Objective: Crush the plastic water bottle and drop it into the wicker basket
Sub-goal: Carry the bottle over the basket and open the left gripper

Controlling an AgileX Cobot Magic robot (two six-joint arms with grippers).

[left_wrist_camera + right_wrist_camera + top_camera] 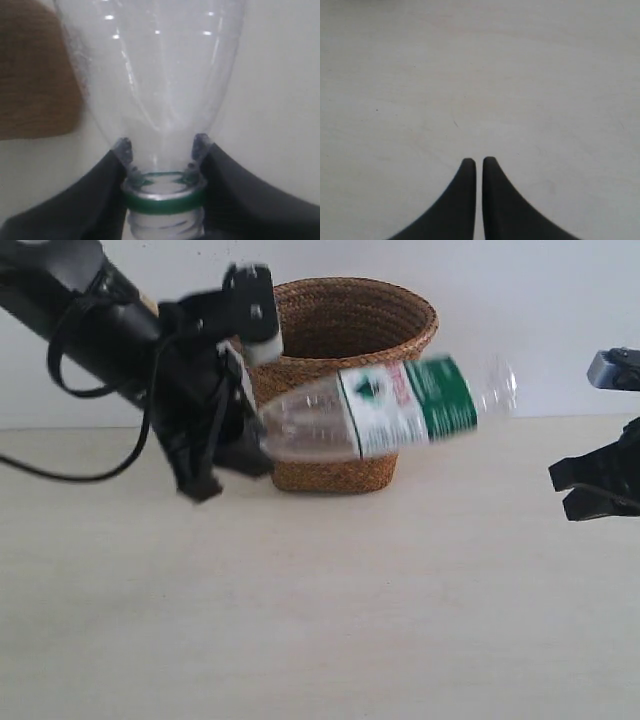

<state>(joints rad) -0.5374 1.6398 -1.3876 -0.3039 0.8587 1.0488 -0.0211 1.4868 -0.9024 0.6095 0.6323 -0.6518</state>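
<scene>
In front of the wicker basket (400, 302), my left hand (240, 440) clamps the plastic water bottle (400, 405) by its neck, holding it sideways above the surface (300, 620). My right hand (563, 490), fingers together, hovers well apart.

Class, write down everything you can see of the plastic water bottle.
The plastic water bottle is clear, with a green-and-white label and green neck ring. It looks uncrushed. It hangs nearly level above the table, in front of the wicker basket, base slightly raised. The left gripper clamps its neck.
</scene>
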